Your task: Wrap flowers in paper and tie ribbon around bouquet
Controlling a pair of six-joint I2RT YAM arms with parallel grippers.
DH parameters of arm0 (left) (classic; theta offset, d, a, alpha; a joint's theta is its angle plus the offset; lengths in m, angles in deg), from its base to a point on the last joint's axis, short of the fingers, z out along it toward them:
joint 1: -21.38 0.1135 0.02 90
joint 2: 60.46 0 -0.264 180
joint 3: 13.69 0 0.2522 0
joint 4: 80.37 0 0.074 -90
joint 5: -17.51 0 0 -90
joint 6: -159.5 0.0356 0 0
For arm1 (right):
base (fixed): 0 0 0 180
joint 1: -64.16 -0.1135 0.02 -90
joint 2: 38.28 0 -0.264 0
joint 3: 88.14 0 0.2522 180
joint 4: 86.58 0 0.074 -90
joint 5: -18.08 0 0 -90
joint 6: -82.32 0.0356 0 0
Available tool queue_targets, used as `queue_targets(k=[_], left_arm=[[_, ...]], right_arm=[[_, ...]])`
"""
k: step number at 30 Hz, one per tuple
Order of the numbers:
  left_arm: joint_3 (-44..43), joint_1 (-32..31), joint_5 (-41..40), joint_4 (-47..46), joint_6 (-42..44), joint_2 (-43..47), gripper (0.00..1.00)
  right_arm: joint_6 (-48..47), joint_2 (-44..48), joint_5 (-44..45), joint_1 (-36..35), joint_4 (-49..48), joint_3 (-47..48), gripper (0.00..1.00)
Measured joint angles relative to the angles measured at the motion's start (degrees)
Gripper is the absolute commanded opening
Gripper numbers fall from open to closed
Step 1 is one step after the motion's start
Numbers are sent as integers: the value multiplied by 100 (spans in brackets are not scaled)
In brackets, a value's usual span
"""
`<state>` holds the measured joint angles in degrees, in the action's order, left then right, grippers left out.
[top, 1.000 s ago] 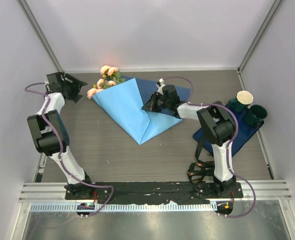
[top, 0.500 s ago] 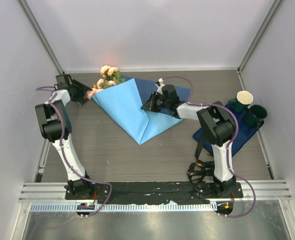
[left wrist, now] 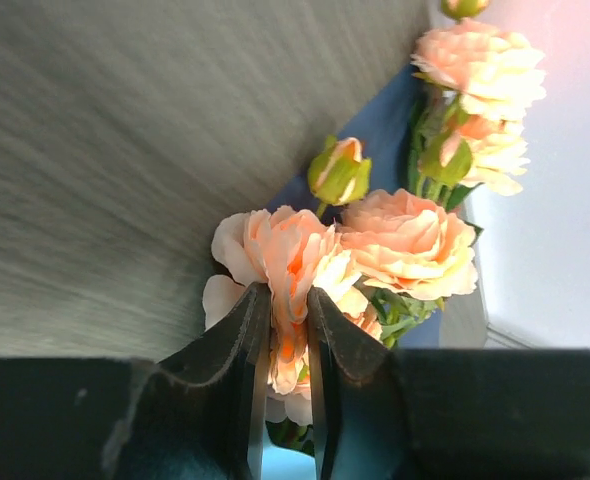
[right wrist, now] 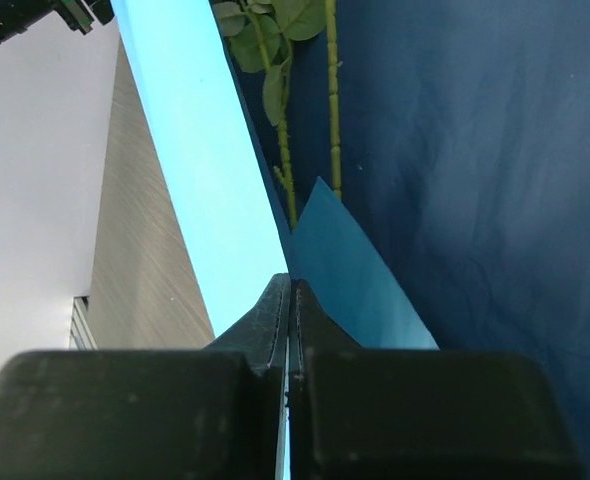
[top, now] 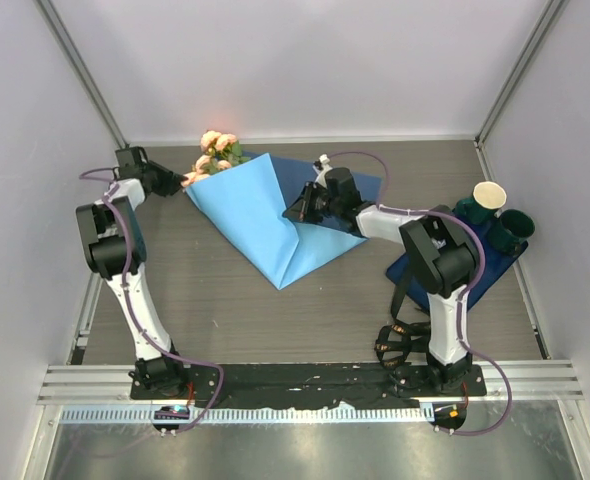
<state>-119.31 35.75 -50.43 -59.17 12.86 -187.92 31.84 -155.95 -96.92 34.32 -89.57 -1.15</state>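
The flowers lie at the back left, their pale peach blooms sticking out of the paper, which is folded over the stems with its light blue face up. My left gripper is shut on the lowest bloom, petals squeezed between both fingers. On the fold's right edge my right gripper is shut on the paper. Under the raised flap run green stems over the darker blue face. The ribbon is out of view.
A dark navy mat lies at the right with dark green cups and a cream-topped cup on it. White walls and metal posts close in the table at the back and sides.
My left arm has swung right to the blooms and its jaws have closed on a rose. The right gripper and the paper have stayed put.
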Motion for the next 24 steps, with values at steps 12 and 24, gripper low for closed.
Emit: queue_targets(k=[12, 24], left_arm=[[-1327, -549, 483, -501, -39, -544, 20], [-1648, -673, 575, -101, 33, -1132, 49]], right_arm=[[828, 846, 697, -11, -188, -1016, 0], [1067, 975, 1274, -11, -251, -1547, 0]])
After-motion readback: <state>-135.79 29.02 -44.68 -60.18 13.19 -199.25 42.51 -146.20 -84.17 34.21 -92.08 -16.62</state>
